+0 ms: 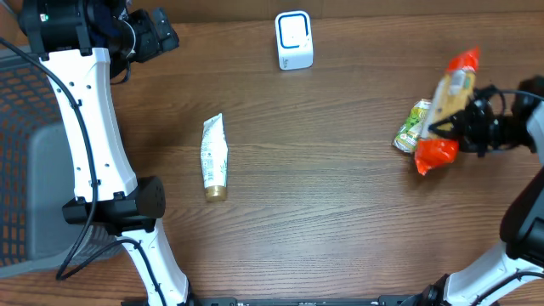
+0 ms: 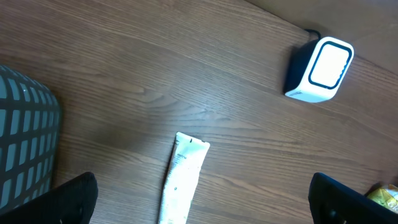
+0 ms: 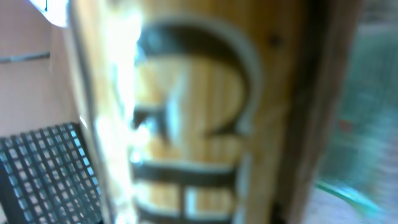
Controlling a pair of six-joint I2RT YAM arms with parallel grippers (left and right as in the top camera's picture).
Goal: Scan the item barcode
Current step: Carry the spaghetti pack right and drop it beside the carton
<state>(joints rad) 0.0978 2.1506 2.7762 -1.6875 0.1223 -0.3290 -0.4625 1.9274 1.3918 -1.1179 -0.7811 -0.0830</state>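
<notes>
Overhead: the right gripper (image 1: 444,127), at the table's right edge, is clamped on an orange-and-yellow snack packet (image 1: 455,89) and holds it above the wooden table (image 1: 340,212), over a green packet (image 1: 412,126). The white barcode scanner (image 1: 294,40) stands at the far edge, well apart from the packet. A white tube with a gold cap (image 1: 213,158) lies flat mid-table. The left gripper (image 1: 160,34) hangs at the far left corner beside a grey mesh basket (image 1: 17,178).

Left wrist: its dark fingers (image 2: 78,198) stand wide apart with nothing between them. Below are the tube's flat end and, to the upper right, the scanner, its pale window tilted upward and facing this camera.

Right wrist: the held packet fills the frame, too close and blurred to tell whether a barcode shows; basket mesh sits at lower left.

The pick-up looks done and setting the packet down by the green one is the step in hand. The next move likely calls for opening the right gripper to leave the packet on the table.
</notes>
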